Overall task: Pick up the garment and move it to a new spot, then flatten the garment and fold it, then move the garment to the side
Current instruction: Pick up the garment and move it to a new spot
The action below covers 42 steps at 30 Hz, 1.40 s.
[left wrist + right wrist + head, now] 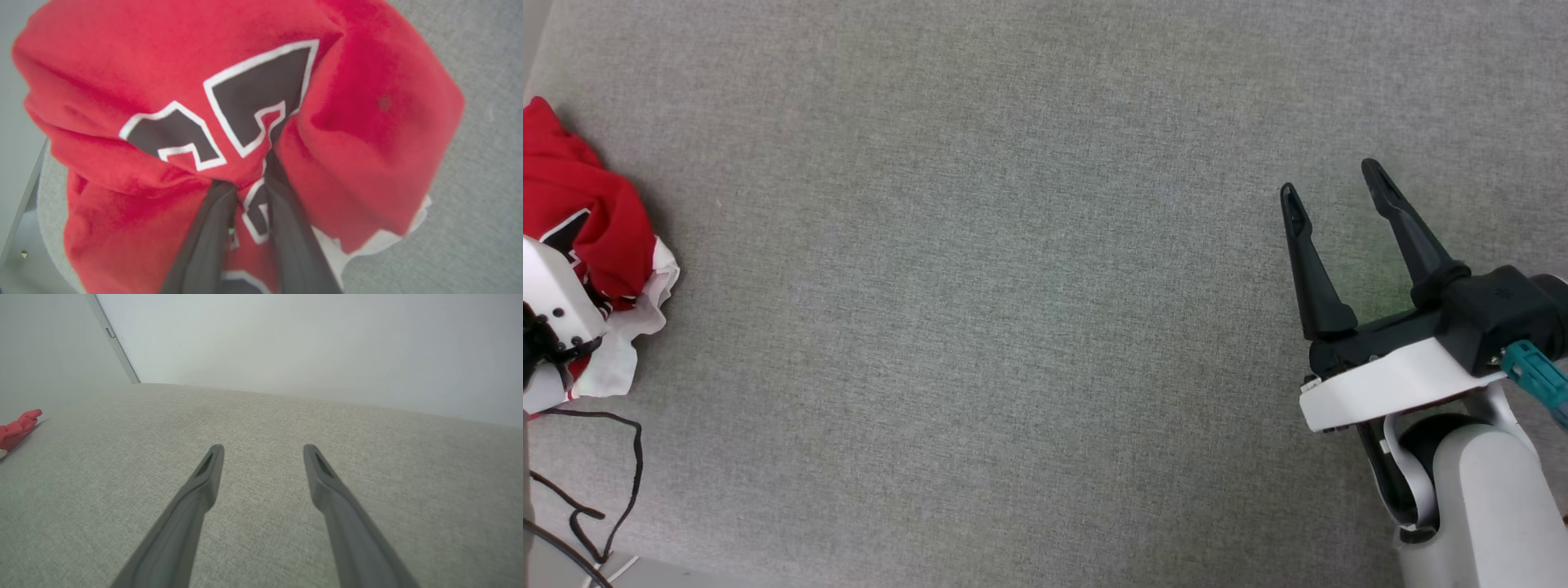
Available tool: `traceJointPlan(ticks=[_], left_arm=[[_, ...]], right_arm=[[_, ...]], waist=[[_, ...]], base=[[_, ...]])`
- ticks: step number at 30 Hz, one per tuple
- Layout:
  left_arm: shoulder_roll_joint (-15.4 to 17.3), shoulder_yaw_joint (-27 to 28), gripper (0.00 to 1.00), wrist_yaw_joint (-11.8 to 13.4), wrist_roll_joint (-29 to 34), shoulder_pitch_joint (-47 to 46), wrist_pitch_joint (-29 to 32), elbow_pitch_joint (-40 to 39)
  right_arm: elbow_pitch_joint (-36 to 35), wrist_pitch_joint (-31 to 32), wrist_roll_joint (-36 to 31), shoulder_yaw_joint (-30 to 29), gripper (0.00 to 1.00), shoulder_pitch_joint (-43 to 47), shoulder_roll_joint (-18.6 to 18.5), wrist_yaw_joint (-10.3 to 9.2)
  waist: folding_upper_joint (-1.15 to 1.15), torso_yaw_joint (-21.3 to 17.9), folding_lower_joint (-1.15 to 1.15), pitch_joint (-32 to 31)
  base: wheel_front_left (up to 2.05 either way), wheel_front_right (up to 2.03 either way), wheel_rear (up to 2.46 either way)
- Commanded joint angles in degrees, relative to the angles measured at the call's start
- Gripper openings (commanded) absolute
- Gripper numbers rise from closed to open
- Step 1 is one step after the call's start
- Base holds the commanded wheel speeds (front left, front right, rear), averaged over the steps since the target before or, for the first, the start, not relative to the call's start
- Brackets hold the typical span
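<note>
Red cloth of the garment [580,220] lies bunched at the far left edge of the grey worktop [1013,327]. We find the left gripper [249,181] with its fingers clamped close on a narrow fold beside the black lettering [261,94]. The right gripper [1331,178] hovers well apart over bare worktop, fingers spread. We judge that so small a pinch may slip on lifting, and that the loose white sleeve [645,318] may drag or slide off the edge
</note>
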Motion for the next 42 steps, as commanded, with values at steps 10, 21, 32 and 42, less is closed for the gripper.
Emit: traceJointPlan(ticks=[10,21,32,42], left_arm=[[0.28,-0.81,0.0,1.42,3.85,-1.49,-15.11,-2.28],[-2.61,-1.8,0.0,2.95,6.47,-2.95,-30.48,-9.46],[-7.69,-5.98,0.0,4.22,9.04,1.89,-36.72,-24.22],[-14.47,-11.69,0.0,4.36,7.96,9.86,-35.12,-36.18]], right_arm=[[0.55,-0.62,0.63,-0.81,1.0,1.14,-0.31,-0.02],[2.14,-2.28,2.08,-1.93,1.0,4.59,0.41,-0.02],[1.96,-3.25,5.12,-3.99,1.0,8.88,0.52,-0.02],[1.63,-3.6,7.0,-4.51,1.0,11.59,0.51,-0.02]], waist=[[0.0,0.63,0.0,-4.45],[0.0,0.66,0.0,-15.62],[0.0,-5.71,0.0,-23.22],[0.0,-16.1,0.0,-24.97]], base=[[0.0,0.0,0.0],[0.0,0.0,0.0],[0.0,0.0,0.0],[0.0,0.0,0.0]])
